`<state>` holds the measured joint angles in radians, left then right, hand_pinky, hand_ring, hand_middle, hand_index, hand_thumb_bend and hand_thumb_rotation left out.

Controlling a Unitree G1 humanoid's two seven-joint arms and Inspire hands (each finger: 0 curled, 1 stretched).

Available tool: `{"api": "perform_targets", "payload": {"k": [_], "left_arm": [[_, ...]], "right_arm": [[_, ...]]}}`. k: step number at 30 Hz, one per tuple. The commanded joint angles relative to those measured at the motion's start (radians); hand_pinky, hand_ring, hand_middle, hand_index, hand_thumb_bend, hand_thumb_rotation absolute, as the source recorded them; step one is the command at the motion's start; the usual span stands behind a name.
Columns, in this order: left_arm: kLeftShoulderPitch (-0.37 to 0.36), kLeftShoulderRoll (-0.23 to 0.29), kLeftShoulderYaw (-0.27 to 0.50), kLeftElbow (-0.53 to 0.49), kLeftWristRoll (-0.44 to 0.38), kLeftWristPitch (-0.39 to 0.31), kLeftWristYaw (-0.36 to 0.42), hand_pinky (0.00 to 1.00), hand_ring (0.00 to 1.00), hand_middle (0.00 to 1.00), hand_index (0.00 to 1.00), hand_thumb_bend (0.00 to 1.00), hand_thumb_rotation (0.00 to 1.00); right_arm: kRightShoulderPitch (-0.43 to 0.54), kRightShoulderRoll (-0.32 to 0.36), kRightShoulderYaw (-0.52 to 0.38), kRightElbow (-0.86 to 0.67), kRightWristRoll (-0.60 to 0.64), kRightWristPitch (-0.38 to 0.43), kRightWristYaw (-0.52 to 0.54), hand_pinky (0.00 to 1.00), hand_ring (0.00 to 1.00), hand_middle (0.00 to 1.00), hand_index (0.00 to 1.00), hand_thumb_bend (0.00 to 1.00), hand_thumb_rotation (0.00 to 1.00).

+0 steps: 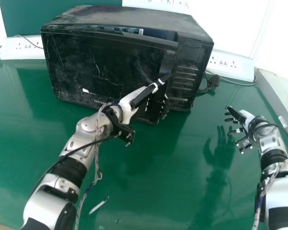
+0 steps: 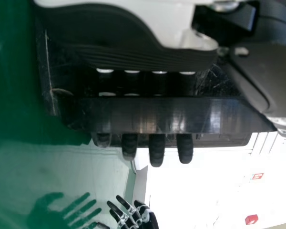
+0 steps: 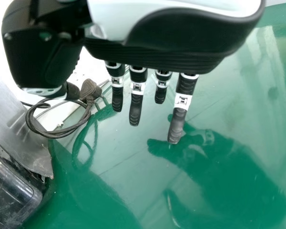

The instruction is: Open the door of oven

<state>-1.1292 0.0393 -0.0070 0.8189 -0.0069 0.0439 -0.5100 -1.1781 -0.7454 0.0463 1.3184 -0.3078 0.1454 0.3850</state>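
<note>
One oven (image 1: 187, 72), front facing near side, long axis left-right

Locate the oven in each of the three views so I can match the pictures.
Head view: the oven stands on the green table, with the left hand at its door.
Left wrist view: its door edge crosses in front of the left hand's fingers.
Right wrist view: a corner of its body shows beside the looped black cable.
Shared landmark: the green table.
</note>
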Motion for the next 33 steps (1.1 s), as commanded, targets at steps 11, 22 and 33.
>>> {"api": "perform_targets", "payload": {"k": [11, 22, 33], "left_arm": [[0.048, 0.021, -0.011, -0.198, -0.050, 0.089, -0.048, 0.02, 0.06, 0.12, 0.16, 0.88, 0.75], [0.091, 0.046, -0.010, -0.317, -0.078, 0.169, -0.074, 0.02, 0.06, 0.12, 0.17, 0.89, 0.74], [0.161, 0.047, 0.006, -0.460, -0.111, 0.238, -0.063, 0.02, 0.06, 0.11, 0.15, 0.89, 0.71]], "right_arm": [[0.051, 0.050, 0.011, 0.036, 0.001, 0.032, 0.038, 0.58, 0.76, 0.82, 0.92, 0.52, 0.58], [0.050, 0.051, 0.013, 0.037, -0.001, 0.031, 0.034, 0.61, 0.75, 0.81, 0.90, 0.52, 0.59], [0.053, 0.048, 0.005, 0.037, 0.001, 0.027, 0.044, 0.62, 0.76, 0.82, 0.90, 0.53, 0.58]]}}
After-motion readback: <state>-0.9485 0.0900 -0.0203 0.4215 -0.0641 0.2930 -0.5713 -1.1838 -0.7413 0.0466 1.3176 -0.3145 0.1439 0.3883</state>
